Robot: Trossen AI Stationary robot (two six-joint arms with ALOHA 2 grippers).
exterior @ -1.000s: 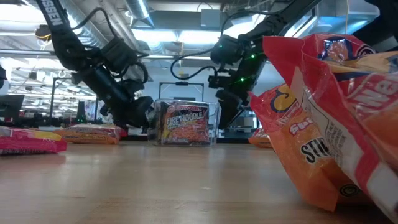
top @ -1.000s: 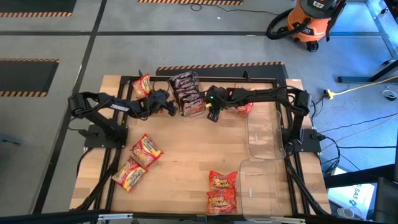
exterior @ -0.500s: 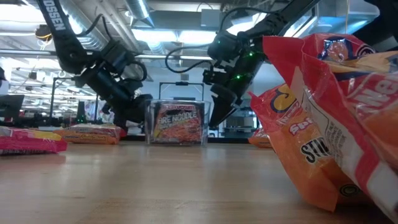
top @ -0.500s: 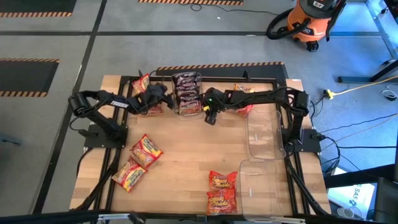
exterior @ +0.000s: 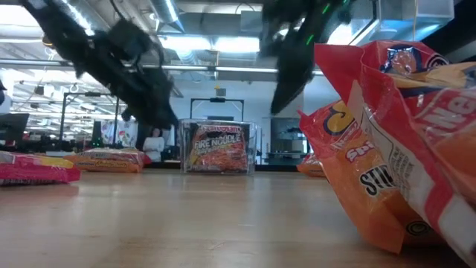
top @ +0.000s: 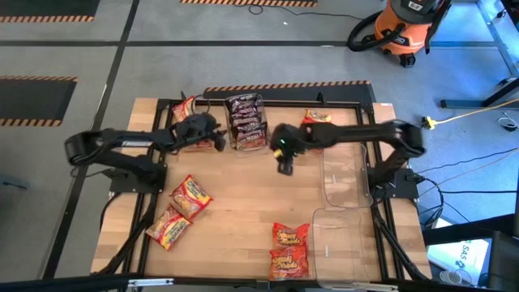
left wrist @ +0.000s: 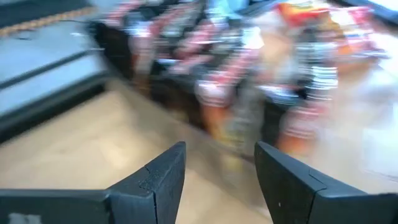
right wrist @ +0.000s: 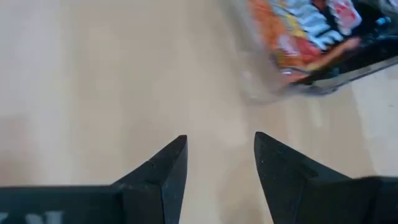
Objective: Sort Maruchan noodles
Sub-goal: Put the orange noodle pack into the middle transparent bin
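From above, the worktop (top: 243, 211) carries a clear bin (top: 246, 122) of dark noodle packets at its far edge, between both arms. The left tool (top: 217, 136) sits just beside that bin's left side; the right tool (top: 285, 166) hangs to the bin's right, apart from it. Two yellow-orange packets (top: 180, 211) lie near the left front, two red packets (top: 289, 250) at the front centre, and empty clear bins (top: 340, 203) stand along the right edge.

At worktop level, the filled bin (exterior: 218, 147) stands upright in the middle distance, and a large orange packet (exterior: 394, 141) fills the near right.

Left wrist view: both fingers (left wrist: 161, 180) stand well apart, holding nothing, with blurred packets ahead.

Right wrist view: its fingers (right wrist: 165, 171) are parted over bare wood, gripping nothing.
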